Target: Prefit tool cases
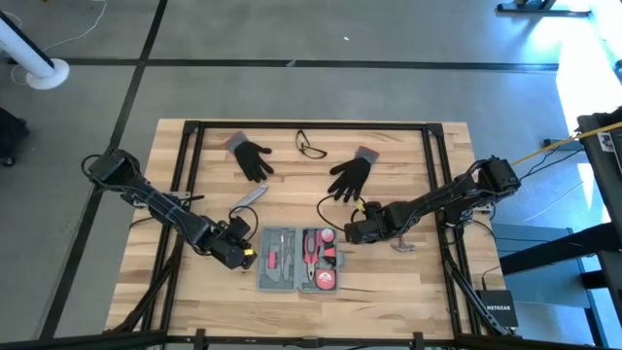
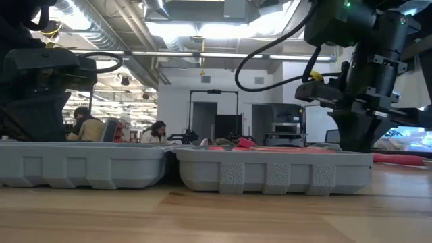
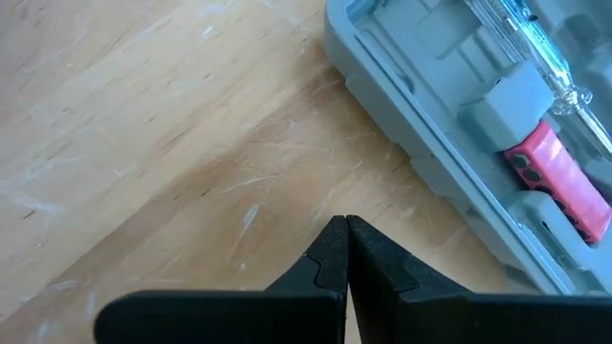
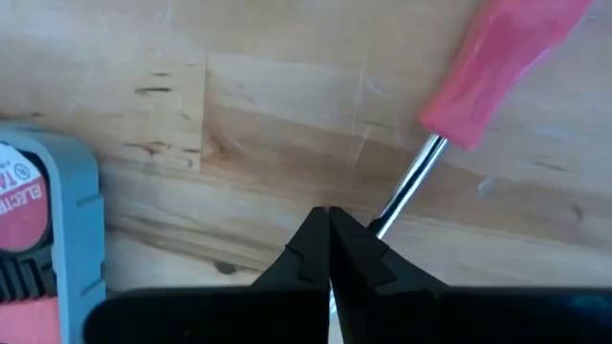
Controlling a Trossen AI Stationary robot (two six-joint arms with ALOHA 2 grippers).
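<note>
The tool case (image 1: 299, 260) lies open at lower centre; we flank it with the left gripper (image 1: 243, 255) and the right gripper (image 1: 352, 233), both pinched together, empty, not touching it.

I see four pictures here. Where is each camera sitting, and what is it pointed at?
High view: above the table, looking straight down at the wooden table, open tool case and both arms.
Low view: at table-top height, looking level across at the case's side wall; arms drop in from above.
Left wrist view: on the left arm, past its shut left hand toward a corner of the case.
Right wrist view: on the right arm, past its shut right hand at a pink-handled screwdriver.
All four views show the case.
</note>
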